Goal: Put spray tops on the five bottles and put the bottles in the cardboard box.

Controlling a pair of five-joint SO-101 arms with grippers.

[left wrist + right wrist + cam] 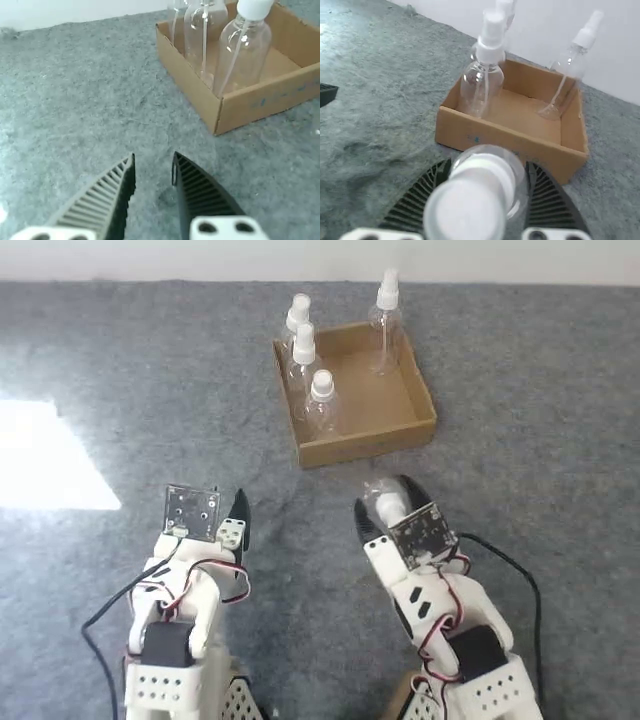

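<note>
Several clear bottles with white spray tops stand upright in the cardboard box [415,430]: a row of three [303,350] along one wall and one [387,305] in the far corner. My right gripper [386,496] is shut on another clear bottle [391,508] with a white top [470,200], held in front of the box [510,135]. My left gripper [153,167] hovers open and holds nothing above the carpet, short of the box [240,107]. Its nearest bottle [245,45] stands just inside the front wall.
Grey carpet [130,370] covers the table, with a bright patch of light [50,460] at the left. Open floor remains in the middle of the box [375,400]. The tip of the left gripper's finger [327,93] shows in the right wrist view.
</note>
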